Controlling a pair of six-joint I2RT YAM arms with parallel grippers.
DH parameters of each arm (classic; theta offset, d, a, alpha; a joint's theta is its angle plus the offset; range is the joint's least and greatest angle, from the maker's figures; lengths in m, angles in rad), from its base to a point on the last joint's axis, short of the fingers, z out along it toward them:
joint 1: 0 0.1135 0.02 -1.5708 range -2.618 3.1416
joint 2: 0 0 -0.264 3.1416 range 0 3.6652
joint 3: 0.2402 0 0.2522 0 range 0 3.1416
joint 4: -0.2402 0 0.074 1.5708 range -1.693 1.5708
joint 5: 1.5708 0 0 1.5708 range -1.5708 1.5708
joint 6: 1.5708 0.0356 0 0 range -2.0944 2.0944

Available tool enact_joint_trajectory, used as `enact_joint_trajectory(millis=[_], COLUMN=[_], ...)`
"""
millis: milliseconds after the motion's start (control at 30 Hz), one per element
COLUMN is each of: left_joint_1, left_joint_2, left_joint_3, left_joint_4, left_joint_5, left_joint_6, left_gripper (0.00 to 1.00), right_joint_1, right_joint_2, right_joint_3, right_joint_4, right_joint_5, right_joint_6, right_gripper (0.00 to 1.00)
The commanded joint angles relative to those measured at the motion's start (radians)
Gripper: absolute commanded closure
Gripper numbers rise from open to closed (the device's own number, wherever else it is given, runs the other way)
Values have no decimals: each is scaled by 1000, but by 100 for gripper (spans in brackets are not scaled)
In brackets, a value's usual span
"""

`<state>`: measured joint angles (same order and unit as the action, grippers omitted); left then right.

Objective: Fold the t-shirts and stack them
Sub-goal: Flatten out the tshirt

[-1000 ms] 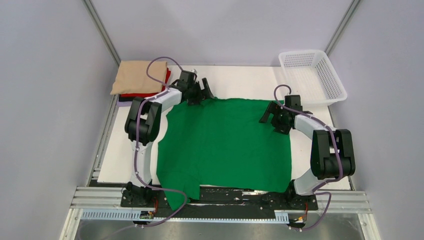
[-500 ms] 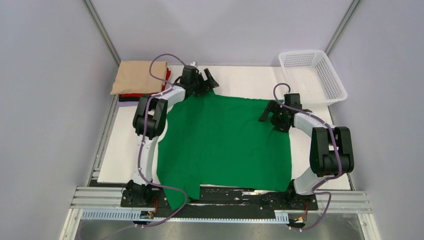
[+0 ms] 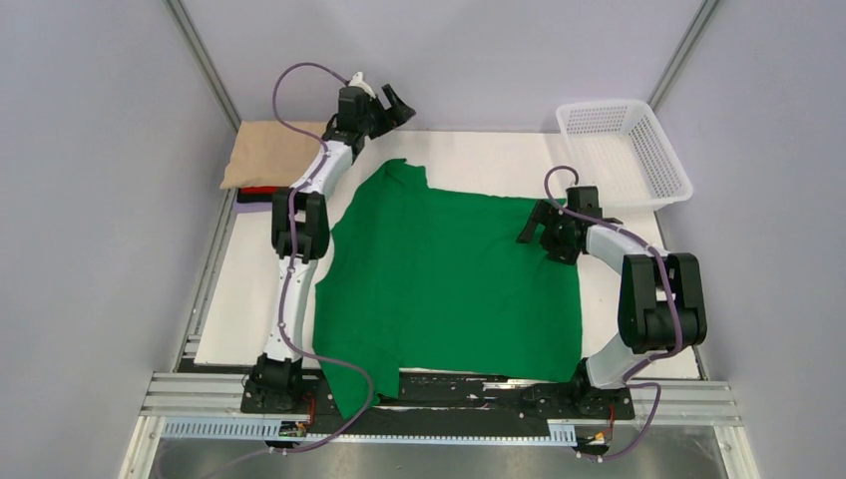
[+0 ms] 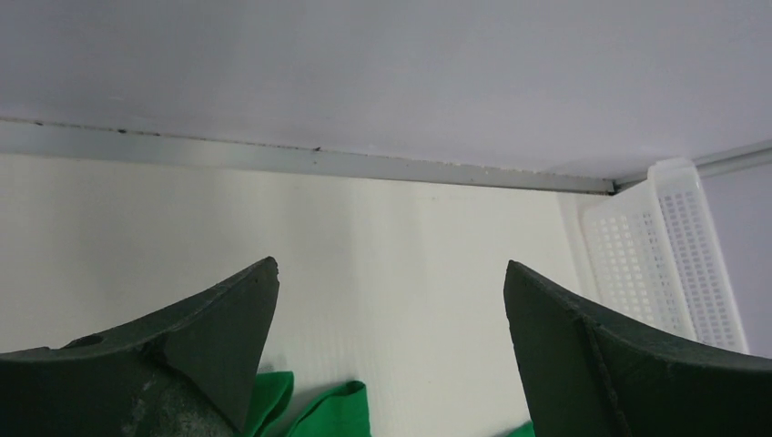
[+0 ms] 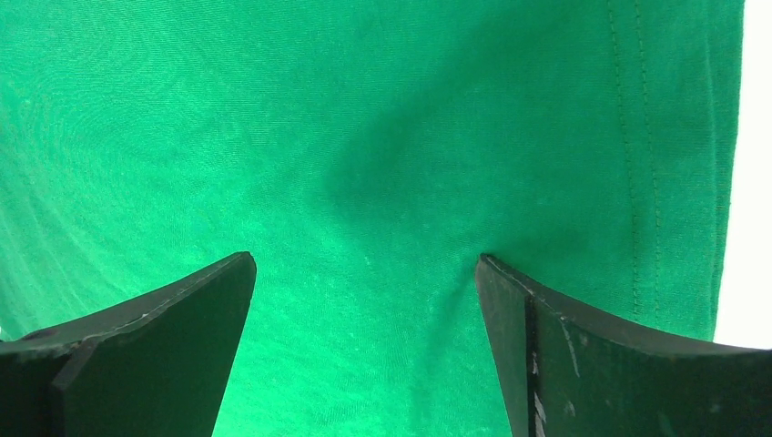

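From the overhead view, the desk [image 3: 239, 299] runs under the rails at 6 o'clock, so its near edge is partly hidden. The green shirt [image 3: 449, 279] lies spread across the middle. One sleeve spills off the desk at 7 o'clock, and my right wrist camera sees only cloth, cut off on all sides but one. At 10 o'clock the stack [image 3: 264, 150] of folded shirts is partly covered by my left arm [image 3: 299, 215]. I can make out a beige top layer, with only slivers of red and something dark beneath. The basket [image 3: 624, 150] sits at 1 o'clock. The left wrist camera catches only a strip of it.

By my count there are four shirts, one green and three in the stack. There is also one basket, two arms and two hands.

Half a second ago my left hand [image 3: 397, 105] was low at the shirt's far left corner. It has since risen to 11 o'clock over the desk's far edge. Its fingers are spread wide and hold nothing, and that corner of the shirt is left pulled into a peak. My right hand [image 3: 532, 225] has not moved from the shirt's far right corner at 2 o'clock. Its fingers are also spread wide with nothing gripped, and I cannot tell whether they touch the cloth.
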<state>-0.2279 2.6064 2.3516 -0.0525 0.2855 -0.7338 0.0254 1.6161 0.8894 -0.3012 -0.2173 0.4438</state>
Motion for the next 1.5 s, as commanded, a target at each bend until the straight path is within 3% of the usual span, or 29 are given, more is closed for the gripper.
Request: enact_joint_trajectory(millis=[0,200,400,600,867,1133,1467], left_joint_1=[8,4,-15,-16,-8,42,42], left_joint_2=[-123,-367,-426,-341,-278,-341,-510], left_joint_3=[-50,-431,-644,-618,-539,-630,-687], left_joint_4=[-53,-46,-27,-34,-189,-144,-143], left_joint_5=[5,10,-7,-39,-265,-235,-295], left_joint_6=[90,119,114,77,100,86,90], left_gripper=[0,0,0,0,0,0,0], right_joint_1=[2,2,2,1,-16,-72,-79], right_joint_2=[-38,-64,-70,-64,-68,-60,-137], right_joint_3=[4,4,31,36,19,13,20], right_joint_4=[-26,-34,-35,-36,-54,-55,-63], right_joint_5=[38,52,50,45,58,31,-21], right_joint_6=[-15,9,42,60,86,100,90], right_gripper=[0,0,0,0,0,0,0])
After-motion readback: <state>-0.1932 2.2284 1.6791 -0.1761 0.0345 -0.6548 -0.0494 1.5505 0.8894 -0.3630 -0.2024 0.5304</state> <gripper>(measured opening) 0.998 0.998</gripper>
